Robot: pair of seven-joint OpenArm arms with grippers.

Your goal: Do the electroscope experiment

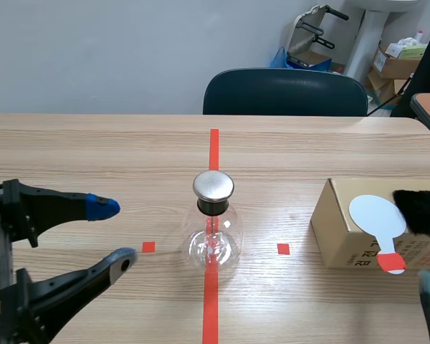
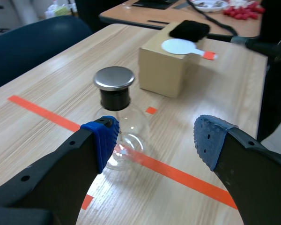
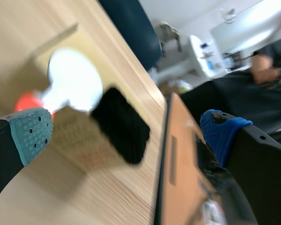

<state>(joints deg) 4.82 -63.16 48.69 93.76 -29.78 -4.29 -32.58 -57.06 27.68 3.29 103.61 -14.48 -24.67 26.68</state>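
the left tool (image 1: 115,233) is partly open, its pads well above the worktop (image 1: 93,143). just ahead of it, nearer its left finger, stands the electroscope (image 1: 213,231), a round glass flask upright on the red tape line, with a metal cap (image 1: 213,185) on its black neck. farther beyond sits a cardboard box (image 1: 340,229). the right tool (image 3: 129,133) is fully open; ahead of it, on the box top, lie a white disc (image 1: 378,215) with a red handle and a black fuzzy pad (image 1: 421,211), just beside each other.
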